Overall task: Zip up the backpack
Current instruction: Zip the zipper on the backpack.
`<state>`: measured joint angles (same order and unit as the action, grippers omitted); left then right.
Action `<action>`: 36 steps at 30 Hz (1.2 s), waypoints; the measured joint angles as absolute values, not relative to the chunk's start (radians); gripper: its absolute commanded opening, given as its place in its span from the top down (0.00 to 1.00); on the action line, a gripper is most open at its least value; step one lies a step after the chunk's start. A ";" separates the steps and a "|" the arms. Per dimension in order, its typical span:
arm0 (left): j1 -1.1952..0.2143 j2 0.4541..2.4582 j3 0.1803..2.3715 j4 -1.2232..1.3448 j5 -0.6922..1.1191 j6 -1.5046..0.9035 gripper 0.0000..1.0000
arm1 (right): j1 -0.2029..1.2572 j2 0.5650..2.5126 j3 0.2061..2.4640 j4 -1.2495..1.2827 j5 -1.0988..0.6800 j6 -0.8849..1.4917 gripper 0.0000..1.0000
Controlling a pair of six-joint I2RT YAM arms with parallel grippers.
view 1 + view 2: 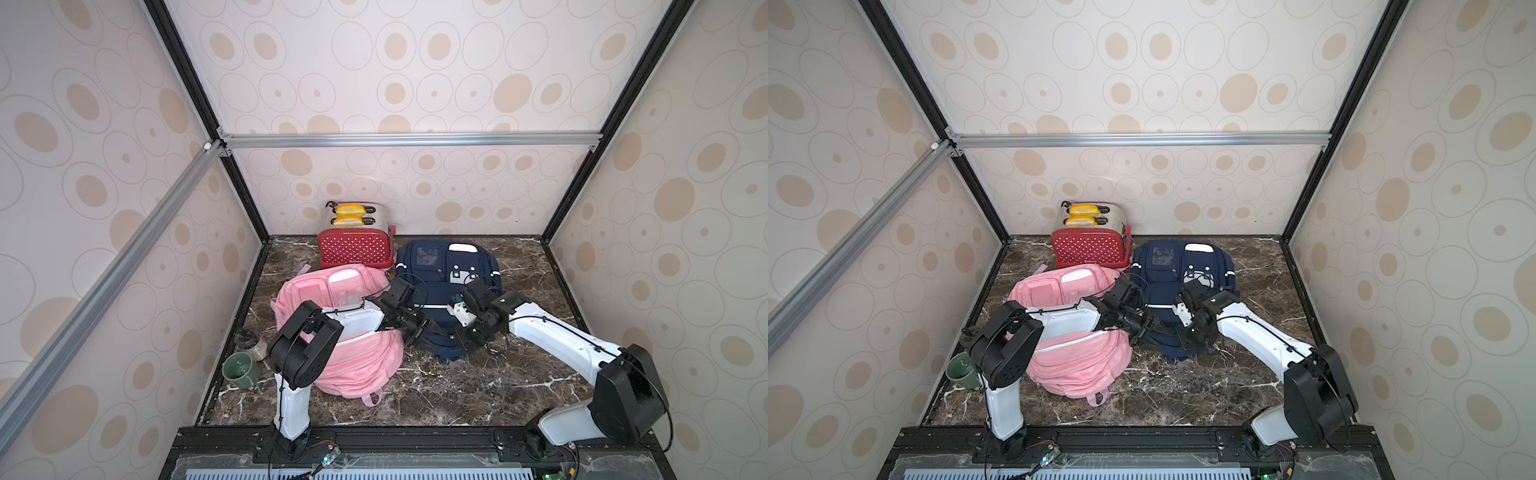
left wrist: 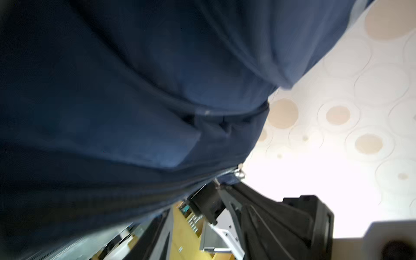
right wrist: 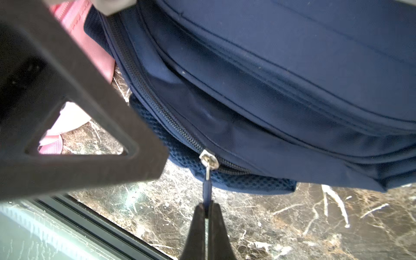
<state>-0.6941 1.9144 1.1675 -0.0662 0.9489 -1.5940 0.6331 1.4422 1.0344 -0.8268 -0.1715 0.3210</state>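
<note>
Right wrist view: noted right gripper (image 3: 206,208) low over marble table (image 3: 292,225), clamped on blue fabric zipper pull (image 3: 207,188) below metal slider (image 3: 209,160). Found navy backpack (image 1: 432,257), woven, lying beside pink backpack (image 1: 357,365). Left gripper (image 1: 426,332) part open.

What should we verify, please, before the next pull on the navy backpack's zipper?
1. Right gripper shut on the zipper pull: ok.
2. Slider seated on the zipper track, teeth closed on the pink backpack side: ok.
3. Left gripper bracing the navy backpack: cannot tell; one finger lies beside the fabric, any grip is hidden.
4. Track ahead of the slider free of snagged fabric: cannot tell.
5. Pink backpack clear of the slider: ok.
6. Toaster clear of both arms: ok.
</note>
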 measured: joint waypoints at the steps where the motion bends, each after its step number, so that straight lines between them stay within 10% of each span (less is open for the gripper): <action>1: -0.694 1.915 1.174 -0.067 0.933 -1.604 0.45 | 0.633 1.442 1.034 -0.827 -0.171 0.319 1.00; 36: -0.754 1.905 1.235 -0.213 0.737 -1.767 0.47 | 0.632 1.443 1.031 -0.836 -0.170 0.208 1.00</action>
<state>-0.7536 1.9053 1.2350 -0.2134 0.7368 -1.7672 0.6319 1.4425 1.0309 -0.8360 -0.1699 0.2085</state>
